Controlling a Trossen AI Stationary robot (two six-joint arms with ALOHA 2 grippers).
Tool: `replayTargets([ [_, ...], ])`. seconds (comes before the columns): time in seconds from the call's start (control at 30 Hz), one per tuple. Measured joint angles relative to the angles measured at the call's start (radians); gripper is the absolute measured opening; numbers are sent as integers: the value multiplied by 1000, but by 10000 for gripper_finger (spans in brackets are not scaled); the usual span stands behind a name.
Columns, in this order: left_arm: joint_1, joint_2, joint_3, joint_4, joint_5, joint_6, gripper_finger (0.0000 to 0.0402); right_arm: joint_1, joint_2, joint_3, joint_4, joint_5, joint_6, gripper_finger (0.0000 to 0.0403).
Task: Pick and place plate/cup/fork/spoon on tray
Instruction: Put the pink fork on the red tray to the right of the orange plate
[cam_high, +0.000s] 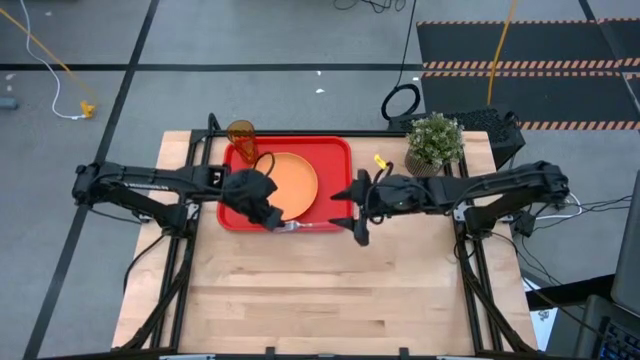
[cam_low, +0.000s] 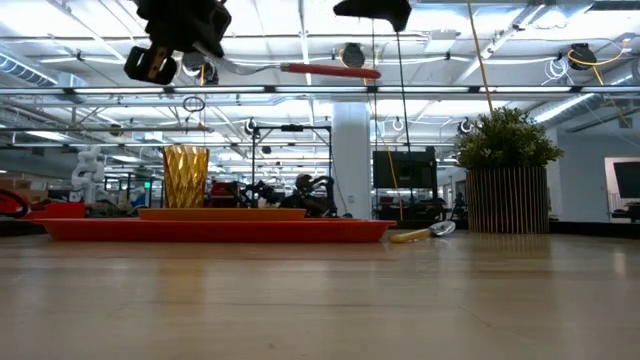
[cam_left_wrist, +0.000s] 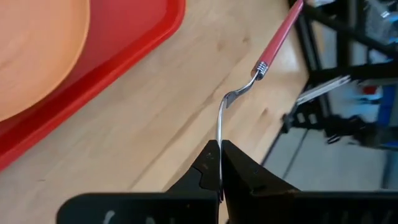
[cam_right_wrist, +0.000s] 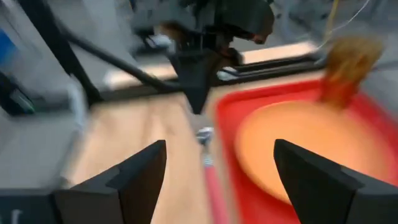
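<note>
Fork (cam_left_wrist: 249, 84) was light, stiff and slick, pinched by its metal tine end between the pressed-together fingers of the left gripper (cam_left_wrist: 219, 167), its pink handle jutting out level above the table, just off the tray's (cam_high: 338, 152) near edge. Taking it by the handle looked safer. Farther right, the right gripper (cam_right_wrist: 217, 165) hung spread, empty.
</note>
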Motion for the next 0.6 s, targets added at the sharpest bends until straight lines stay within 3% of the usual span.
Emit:
replayTargets([
  [0.1,18,0,0,45,9,-23,0,11,26,85,-106,72,-193,286],
  [0.23,46,0,0,88,58,-46,0,11,61,128,-175,87,-320,278],
  [0.47,84,0,0,88,69,-51,0,24,147,128,-221,35,-356,235],
  [0.6,95,18,0,79,68,-47,0,23,160,128,-217,66,-378,213],
])
